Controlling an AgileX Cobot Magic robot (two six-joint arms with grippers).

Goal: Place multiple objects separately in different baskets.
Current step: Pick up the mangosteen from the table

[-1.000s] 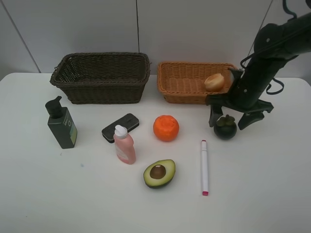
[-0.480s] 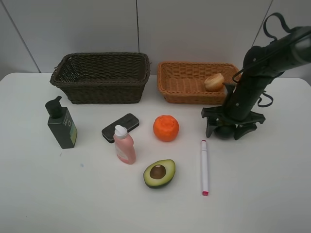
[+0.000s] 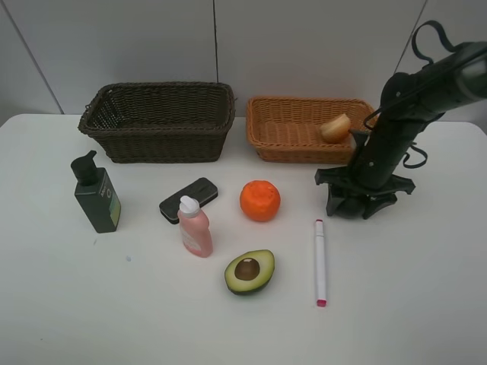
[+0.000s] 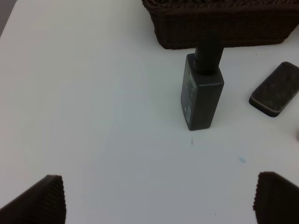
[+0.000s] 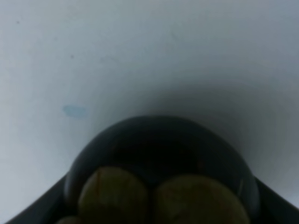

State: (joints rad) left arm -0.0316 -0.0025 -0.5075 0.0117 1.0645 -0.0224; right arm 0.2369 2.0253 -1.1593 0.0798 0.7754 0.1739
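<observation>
The dark mangosteen [image 5: 159, 154] sits on the table between the fingers of my right gripper [image 3: 352, 207], which press against its two sides. An orange [image 3: 260, 200], a halved avocado [image 3: 249, 271], a white marker [image 3: 320, 261], a pink bottle [image 3: 195, 227], a black flat device [image 3: 189, 199] and a green pump bottle [image 3: 97, 195] rest on the table. A tan oblong bread roll lies in the light basket [image 3: 293, 148]. The dark basket [image 3: 157, 141] stands left of it. My left gripper [image 4: 159, 200] is open above the table, near the pump bottle [image 4: 202, 93].
Both baskets stand side by side along the back of the white table, against the wall. The right arm [image 3: 411, 99] reaches down in front of the light basket's right end. The left arm is out of the exterior view.
My right gripper dropped down over the mangosteen and its fingers drew in against the fruit. Nothing else on the table moved.
</observation>
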